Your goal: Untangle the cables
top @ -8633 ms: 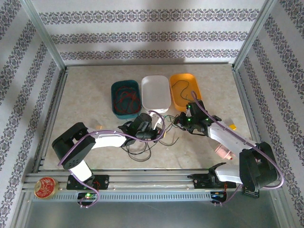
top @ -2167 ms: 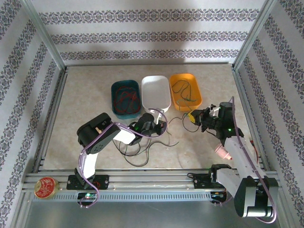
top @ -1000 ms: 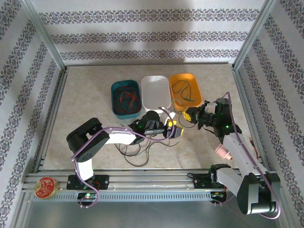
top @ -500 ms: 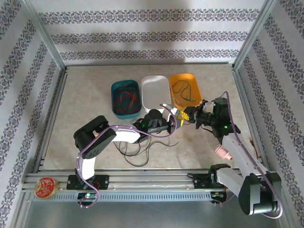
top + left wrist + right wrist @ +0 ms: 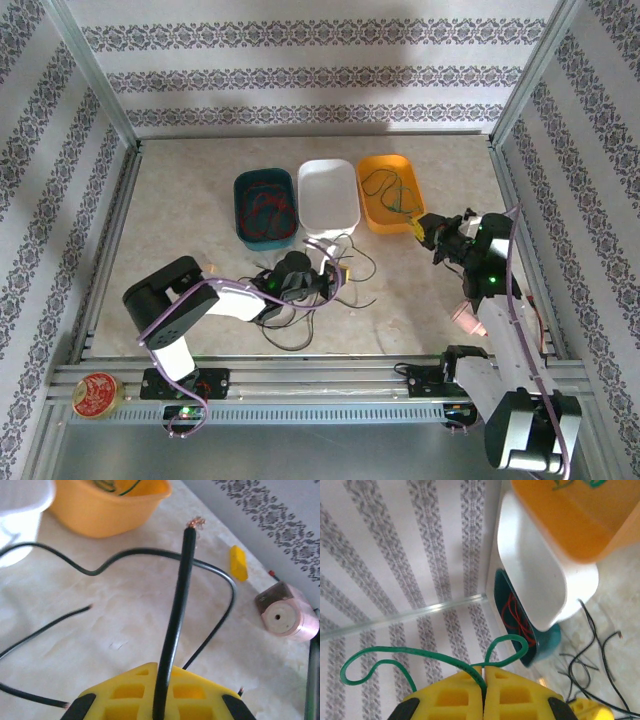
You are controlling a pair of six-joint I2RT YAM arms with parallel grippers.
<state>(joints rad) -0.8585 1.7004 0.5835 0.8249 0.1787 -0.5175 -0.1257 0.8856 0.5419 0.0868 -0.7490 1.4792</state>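
The arms are pulling apart. Half a second ago both sets of fingers were meeting just in front of the white oblong plastic tray (image 5: 328, 195). Now the left fingers (image 5: 137, 685) are sitting back toward its near left. The right fingers (image 5: 465, 692) are swinging out to its right, past the orange plastic tray (image 5: 100, 517).

A second back the left fingers were standing apart; now they are clamping shut on a thin black cable (image 5: 175, 610). It is poking up from between them to a bare copper tip. The right fingers are pressing closed on a thin green cable (image 5: 420, 654), which is looping up in the air.

More loose black cables (image 5: 150, 553) are lying on the beige desk (image 5: 200, 200) just in front of the white tray.

The right wrist camera is catching red cables (image 5: 512, 611) lying in the teal plastic tray (image 5: 546, 639) left of the white one. The left wrist camera is picking up a small yellow block (image 5: 238, 563) and a pink roll (image 5: 286, 616) on the desk, well right of the white tray.
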